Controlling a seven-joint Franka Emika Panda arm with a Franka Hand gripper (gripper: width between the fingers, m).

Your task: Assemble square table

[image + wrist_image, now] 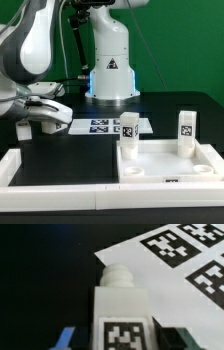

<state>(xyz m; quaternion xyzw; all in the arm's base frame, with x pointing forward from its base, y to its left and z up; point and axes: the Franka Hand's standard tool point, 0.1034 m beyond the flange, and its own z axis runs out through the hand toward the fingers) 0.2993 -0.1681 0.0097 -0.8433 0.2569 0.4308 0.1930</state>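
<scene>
Over on the exterior view's left, the arm is bent right down and its gripper sits low over the black table. From the wrist view you can see why: a white leg lies lengthways between the jaws, its tag nearest the camera and its ridged, threaded end pointing away. One blue finger shows beside it. The claw looks clamped on this leg, and the other finger, a dark green one, shows on its right. The leg's tip is seen against the edge of the marker board; whether the two touch I can't make out.

Moving along, that marker board lies flat in the middle of the table, just in front of the robot's white base.

Further toward the exterior view's right is the square tabletop, lying flat, with a small tag on its front side. Two more legs stand upright on it at its far corners: the left upright leg and the right upright leg, each with a tag facing us. They are well apart from the gripper.

Along the front runs a long white border rail, with the tabletop tucked just behind it
</scene>
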